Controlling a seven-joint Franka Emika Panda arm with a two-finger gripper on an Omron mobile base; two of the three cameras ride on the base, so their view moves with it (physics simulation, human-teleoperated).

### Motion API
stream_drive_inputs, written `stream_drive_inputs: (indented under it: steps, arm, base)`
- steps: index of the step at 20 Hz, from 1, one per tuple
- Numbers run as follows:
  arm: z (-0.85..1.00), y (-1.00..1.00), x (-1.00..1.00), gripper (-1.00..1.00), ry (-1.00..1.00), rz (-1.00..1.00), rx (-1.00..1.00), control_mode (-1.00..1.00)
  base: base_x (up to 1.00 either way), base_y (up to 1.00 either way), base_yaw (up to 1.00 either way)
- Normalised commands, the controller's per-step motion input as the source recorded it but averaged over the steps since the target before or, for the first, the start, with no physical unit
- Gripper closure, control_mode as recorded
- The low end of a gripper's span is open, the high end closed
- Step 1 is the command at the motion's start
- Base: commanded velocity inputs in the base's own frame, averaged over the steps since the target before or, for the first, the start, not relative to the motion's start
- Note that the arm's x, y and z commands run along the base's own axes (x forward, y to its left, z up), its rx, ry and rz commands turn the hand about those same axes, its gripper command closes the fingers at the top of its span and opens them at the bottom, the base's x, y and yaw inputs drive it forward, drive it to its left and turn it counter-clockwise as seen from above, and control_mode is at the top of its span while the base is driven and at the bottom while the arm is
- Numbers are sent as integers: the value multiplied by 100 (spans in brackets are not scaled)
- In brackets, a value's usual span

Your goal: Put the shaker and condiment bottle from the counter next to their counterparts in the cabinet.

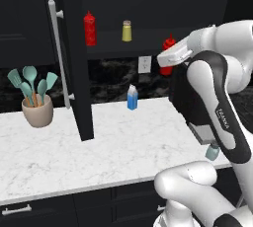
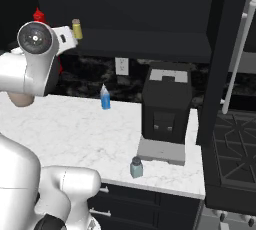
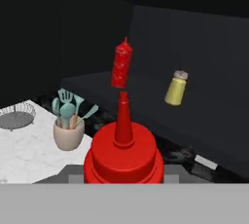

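We are holding the condiment bottle (image 3: pixel 123 152) with jaws clamped on it, near the cabinet (image 1: pixel 79 48) shelf. The shaker (image 2: pixel 135 167) is sitting on the counter (image 2: pixel 75 129). Arm lettering: "FRANKA".

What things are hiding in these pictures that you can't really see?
- Condiment bottle: in the hand view its lower body is cut off at the bottom; in the left base view the hand covers its middle.
- Shaker: in the left base view the arm's dark link partly covers it; its cap holes are too small to see.
- Gripper fingers: the bottle's wide shoulder hides part of them in the hand view.
- Cabinet shelf: its back is too dark.
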Motion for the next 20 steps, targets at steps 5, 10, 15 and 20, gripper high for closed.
stream_drive_inputs:
  steps: [5, 10, 15, 20]
  arm:
    - [22, 40, -9, 100, -7, 7, -9, -100]
    - [26, 2, 0, 100, -11, -1, 7, -100]
    - [1, 42, 14, 100, -14, 0, 12, -100]
    - [0, 42, 58, 100, -2, 0, 17, -100]
  base:
    - [0, 0, 0]
    - [0, 0, 0]
    - [0, 0, 0]
    - [0, 0, 0]
